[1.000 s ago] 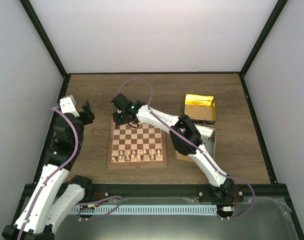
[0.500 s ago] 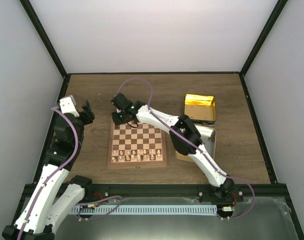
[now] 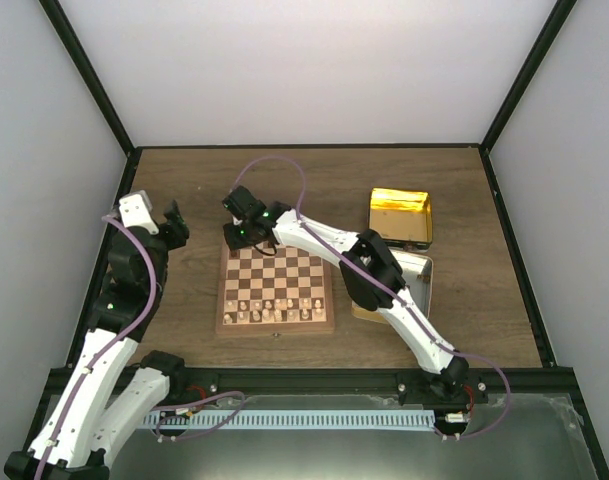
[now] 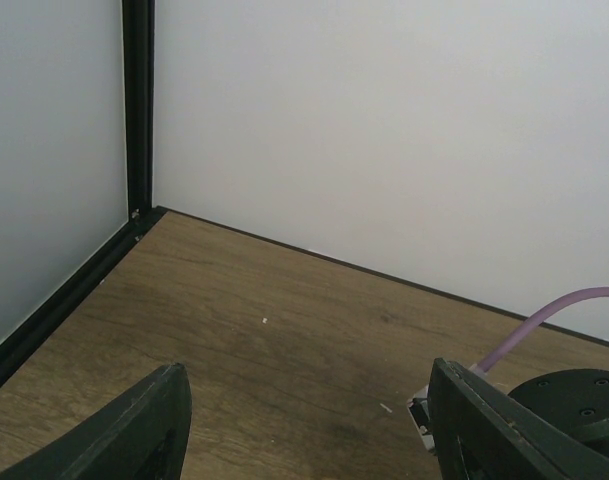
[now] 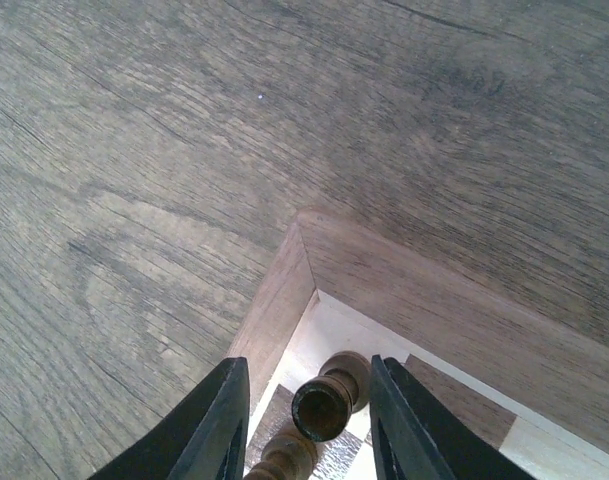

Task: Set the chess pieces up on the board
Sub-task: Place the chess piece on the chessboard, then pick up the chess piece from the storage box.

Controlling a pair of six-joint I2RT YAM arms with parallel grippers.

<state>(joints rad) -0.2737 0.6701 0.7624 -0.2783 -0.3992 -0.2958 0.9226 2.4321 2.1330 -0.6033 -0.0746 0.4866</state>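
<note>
Starting at the left, I hold my left gripper [image 3: 174,222] above the bare table [image 3: 184,180], off the far-left corner of the board [image 3: 275,327] and not touching it. The top view only shows it as a dark shape. My left wrist camera settles its state: the fingers [image 4: 134,430] stand wide apart with nothing but wood grain and the white wall between them, and no chess things appear there. Moving right, my right gripper [image 3: 242,232] sits over the board's far-left corner, and from above its body hides whatever is under it. My right wrist camera shows what is there: a dark brown chess piece [image 5: 324,405] stands upright on the pale corner square just inside the border. My jaws are parted on either side of it, with a strip of board showing beside it, so I am not clamping it. A second dark piece [image 5: 284,458] stands just beside it, cut off by the bottom edge. Only the top view shows the pale chessmen [image 3: 269,310] lined along the board's near rows. Only there, too, does the gold tin [image 3: 399,215] appear, lying on the table well to the right.
</note>
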